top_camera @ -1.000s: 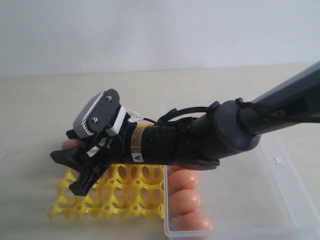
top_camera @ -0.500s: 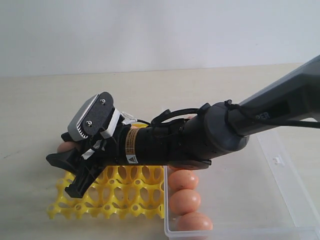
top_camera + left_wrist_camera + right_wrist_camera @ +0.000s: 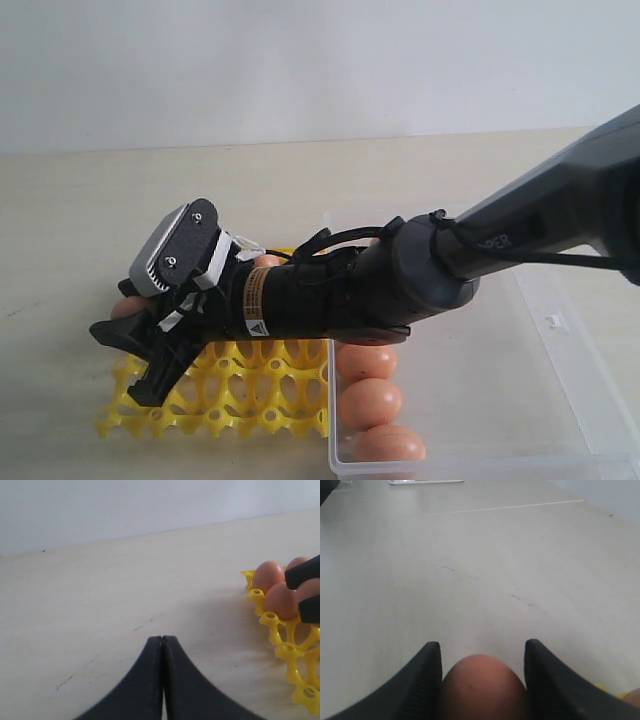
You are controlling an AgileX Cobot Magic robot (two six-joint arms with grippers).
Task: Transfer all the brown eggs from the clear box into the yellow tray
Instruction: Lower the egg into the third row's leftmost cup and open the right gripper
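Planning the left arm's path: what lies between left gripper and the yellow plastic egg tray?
Only bare beige tabletop separates left gripper and tray, in left wrist view.

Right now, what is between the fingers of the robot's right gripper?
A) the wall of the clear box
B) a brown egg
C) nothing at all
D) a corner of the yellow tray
B: in the right wrist view a brown egg sits snug between the two black fingers of the right gripper, touching both of them.
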